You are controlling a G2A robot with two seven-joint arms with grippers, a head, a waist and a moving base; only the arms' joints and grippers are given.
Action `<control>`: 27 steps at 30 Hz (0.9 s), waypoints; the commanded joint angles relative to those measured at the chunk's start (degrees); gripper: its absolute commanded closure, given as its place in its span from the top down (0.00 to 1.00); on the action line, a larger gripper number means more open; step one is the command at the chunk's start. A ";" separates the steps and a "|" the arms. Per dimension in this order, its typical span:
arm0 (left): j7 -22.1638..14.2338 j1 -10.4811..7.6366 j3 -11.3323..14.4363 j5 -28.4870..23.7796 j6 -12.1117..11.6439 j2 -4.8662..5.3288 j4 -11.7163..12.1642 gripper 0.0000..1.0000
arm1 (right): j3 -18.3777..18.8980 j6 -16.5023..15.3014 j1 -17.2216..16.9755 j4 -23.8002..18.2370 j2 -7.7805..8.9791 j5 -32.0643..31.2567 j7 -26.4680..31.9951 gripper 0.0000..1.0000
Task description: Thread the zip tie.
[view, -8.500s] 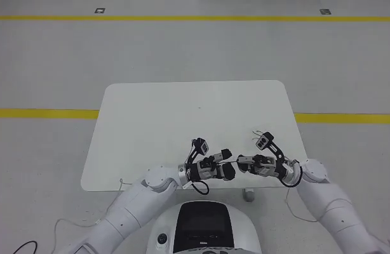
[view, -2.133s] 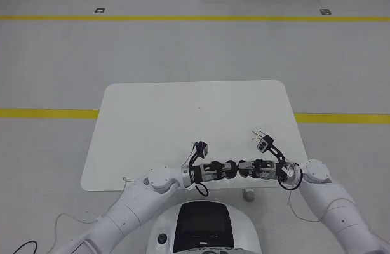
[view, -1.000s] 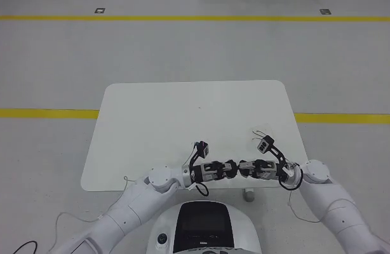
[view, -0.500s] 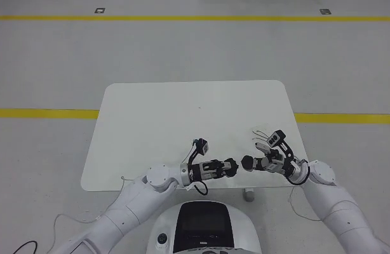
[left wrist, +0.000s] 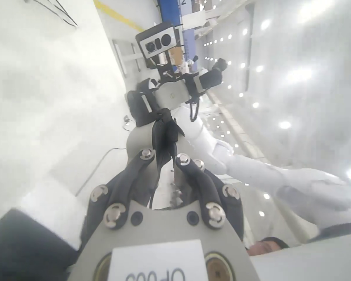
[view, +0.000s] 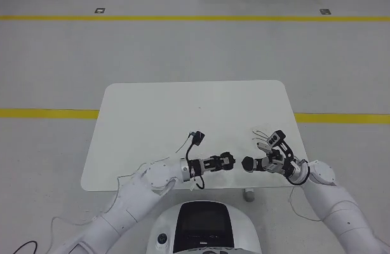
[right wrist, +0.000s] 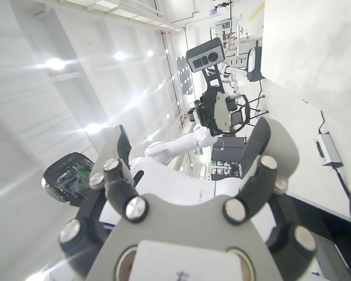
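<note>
Over the smooth white table's (view: 182,108) near edge, my left gripper (view: 227,160) has just pinched shut on the thin black zip tie (left wrist: 164,116). The right gripper (view: 248,163) has just let go and backed off, ridged rubber pads (right wrist: 253,144) spread. I judge this threading pass finished or fumbled.

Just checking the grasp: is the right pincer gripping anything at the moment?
No, the right pincer stands wide open in its wrist view, with nothing held in it.
</note>
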 commanded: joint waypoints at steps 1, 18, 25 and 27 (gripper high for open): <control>0.75 0.32 -0.19 4.15 0.00 0.22 -0.78 0.00 | 0.00 0.00 0.00 0.00 0.00 0.00 0.00 1.00; 7.43 0.64 -0.20 15.46 0.49 0.91 -1.97 0.00 | 0.00 0.00 0.00 0.00 0.00 0.00 0.00 1.00; 10.98 1.12 0.23 20.33 0.00 1.56 -5.03 0.00 | 0.00 0.00 0.00 0.00 0.00 0.00 0.00 1.00; 11.40 1.07 0.05 20.90 0.00 1.93 -5.45 0.00 | 0.00 0.00 0.00 0.00 0.00 0.00 0.00 1.00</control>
